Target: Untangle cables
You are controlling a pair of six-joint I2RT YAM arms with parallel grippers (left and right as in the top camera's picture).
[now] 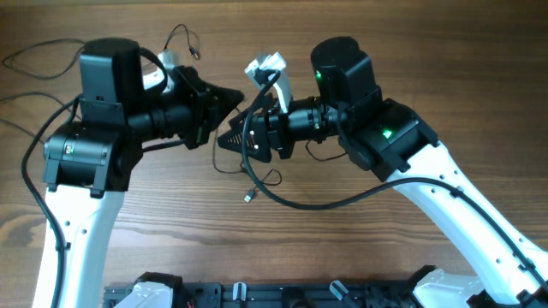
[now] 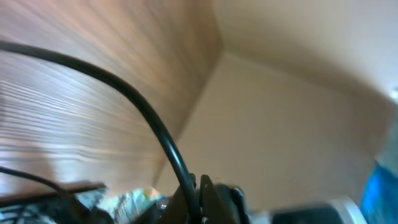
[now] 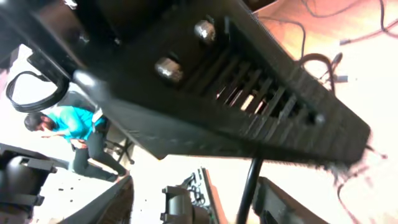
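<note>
Thin dark cables lie loose on the wooden table. One loop with a small plug (image 1: 190, 41) is behind my left gripper. Another strand runs along the far left (image 1: 34, 62). A third curls under my right gripper and ends in a silvery plug (image 1: 248, 198). My left gripper (image 1: 235, 97) looks shut; a thin cable is held between its blurred jaws (image 2: 200, 190). My right gripper (image 1: 223, 139) is just in front of it, open and empty, with the fingers wide apart (image 3: 199, 205). Thin cables also show in the right wrist view (image 3: 323, 62).
A thick black arm cable (image 1: 300, 204) loops from the right arm across the table's middle and crosses the left wrist view (image 2: 149, 118). A white-silver part (image 1: 266, 66) sits above the right wrist. The arm bases (image 1: 282, 295) line the front edge.
</note>
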